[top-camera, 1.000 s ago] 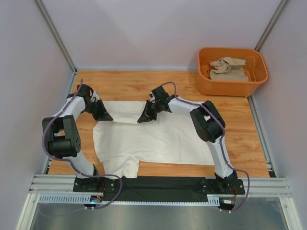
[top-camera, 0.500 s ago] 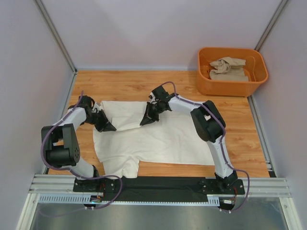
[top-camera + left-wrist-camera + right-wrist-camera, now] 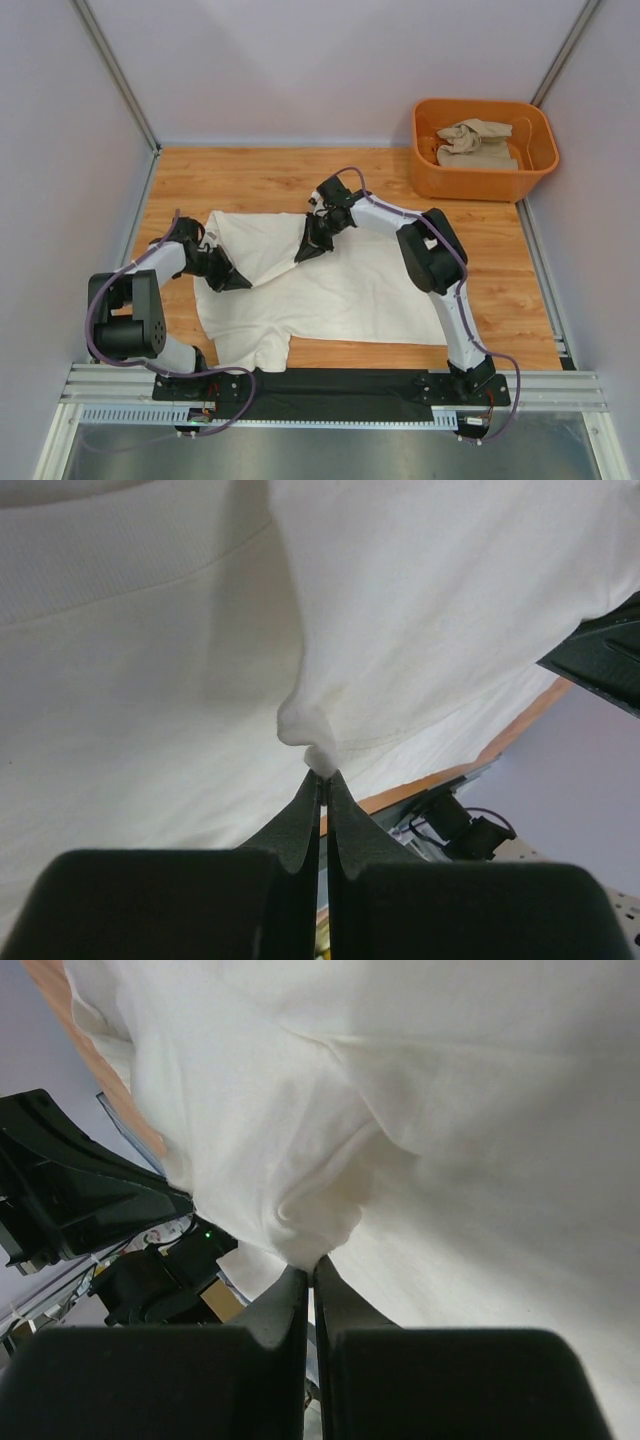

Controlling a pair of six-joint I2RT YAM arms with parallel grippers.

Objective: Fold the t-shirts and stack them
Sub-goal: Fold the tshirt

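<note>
Here, left gripper (image 3: 235, 283) and right gripper (image 3: 305, 252) each pinch the cream-white t-shirt (image 3: 350, 290) (bunched at tips).

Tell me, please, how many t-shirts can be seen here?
2. The cream-white t-shirt lies spread on the table; the beige t-shirt sits crumpled in the orange tub. Another could be hidden beneath it.

1. Cream-white t-shirt (image 3: 340, 295): thin fabric, spread mostly flat. Its far edge is pinched in a small bunch at the tips of the left gripper (image 3: 238, 282) and the right gripper (image 3: 304, 254), with a fold running between them
2. Sandy beige t-shirt (image 3: 477, 143): crumpled heap inside the orange tub (image 3: 480, 186), well apart from the right gripper, beyond it and to its right
</note>
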